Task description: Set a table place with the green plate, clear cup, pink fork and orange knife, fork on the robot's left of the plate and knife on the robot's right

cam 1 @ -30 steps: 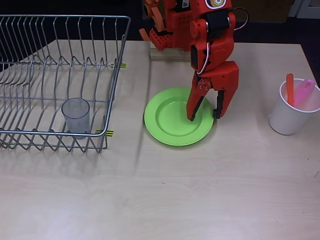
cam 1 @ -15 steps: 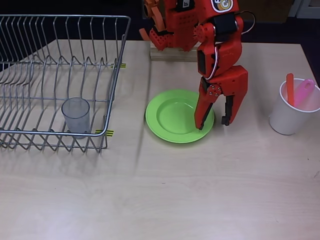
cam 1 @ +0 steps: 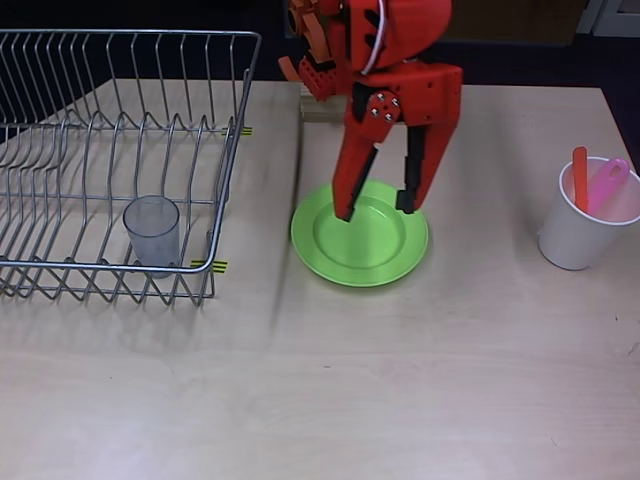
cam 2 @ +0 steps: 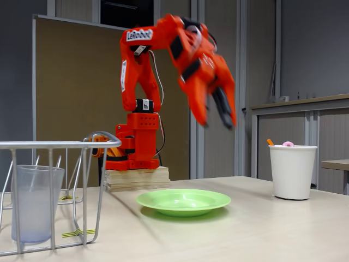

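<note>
The green plate (cam 1: 362, 243) (cam 2: 183, 201) lies flat on the table in front of the robot's base. My gripper (cam 1: 377, 207) (cam 2: 214, 115) hangs open and empty well above the plate, motion-blurred in the fixed view. The clear cup (cam 1: 152, 231) (cam 2: 34, 203) stands upright inside the wire dish rack (cam 1: 120, 120) (cam 2: 87, 143), at its front right corner in the overhead view. The orange knife (cam 1: 580, 179) (cam 2: 270, 142) and the pink fork (cam 1: 607, 185) (cam 2: 287, 144) stand handle-up in a white cup (cam 1: 586, 223) (cam 2: 292, 171) at the right.
The wire dish rack takes up the table's left side in the overhead view. The robot's wooden base block (cam 1: 335, 108) (cam 2: 136, 178) sits at the table's far edge. Bare tabletop (cam 1: 400, 380) stretches in front of the plate.
My open gripper has risen off the plate's right rim and swung left, now high above the plate. The plate shifted slightly between the earliest frame and now.
</note>
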You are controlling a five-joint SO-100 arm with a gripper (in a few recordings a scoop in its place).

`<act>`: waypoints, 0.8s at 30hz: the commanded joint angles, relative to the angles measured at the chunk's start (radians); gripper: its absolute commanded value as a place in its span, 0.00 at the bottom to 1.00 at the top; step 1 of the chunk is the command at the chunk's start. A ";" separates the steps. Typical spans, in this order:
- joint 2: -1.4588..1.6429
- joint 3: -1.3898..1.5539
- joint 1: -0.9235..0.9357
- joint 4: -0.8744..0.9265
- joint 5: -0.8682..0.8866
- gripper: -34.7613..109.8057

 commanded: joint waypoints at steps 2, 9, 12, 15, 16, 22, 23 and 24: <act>0.080 -0.160 0.192 0.169 -0.133 0.43; 0.006 -0.299 0.540 0.276 -0.333 0.46; -0.083 -0.330 0.661 0.279 -0.380 0.47; -0.213 -0.396 0.733 0.279 -0.442 0.48; -0.261 -0.425 0.746 0.282 -0.463 0.49; -0.459 -0.480 0.753 0.244 -0.563 0.55; -0.482 -0.480 0.750 0.241 -0.566 0.55; -0.502 -0.482 0.747 0.241 -0.566 0.55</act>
